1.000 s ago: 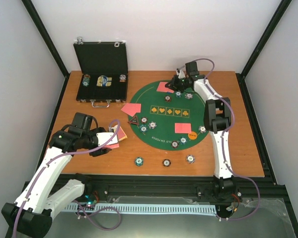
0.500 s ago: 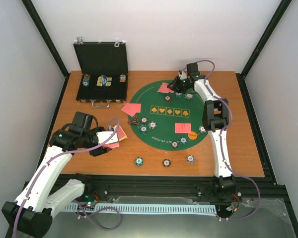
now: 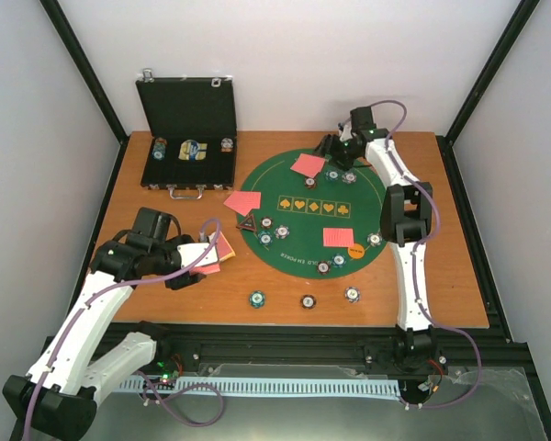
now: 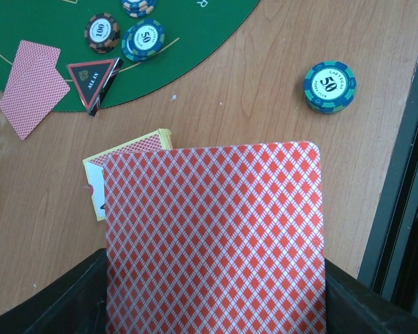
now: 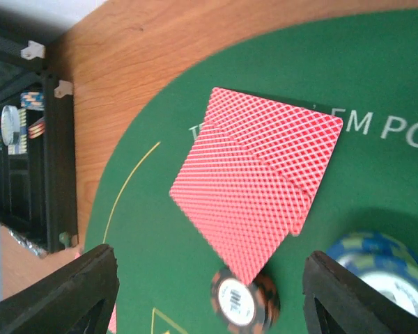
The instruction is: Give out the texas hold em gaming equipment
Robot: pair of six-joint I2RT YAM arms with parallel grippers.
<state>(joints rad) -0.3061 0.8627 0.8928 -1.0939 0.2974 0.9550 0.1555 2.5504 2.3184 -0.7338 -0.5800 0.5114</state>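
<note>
While left tool (image 4: 212, 309) grips a red card (image 4: 216, 223), right tool (image 5: 209, 278) wide above 2 cards (image 5: 258, 181), chips (image 5: 240, 303) beside.

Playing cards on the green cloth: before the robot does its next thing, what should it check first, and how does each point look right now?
1. Right pincer open: ok, jaws wide apart above the mat.
2. Two dealt cards lying flat on the green mat, overlapping, not gripped: ok.
3. Cards clear of the brown chip: cannot tell, one corner reaches its edge.
4. Room to lift away: probably ok, though the blue chip stack sits near one finger.
5. Left pincer holding a red-backed card: ok, shut on it.
</note>
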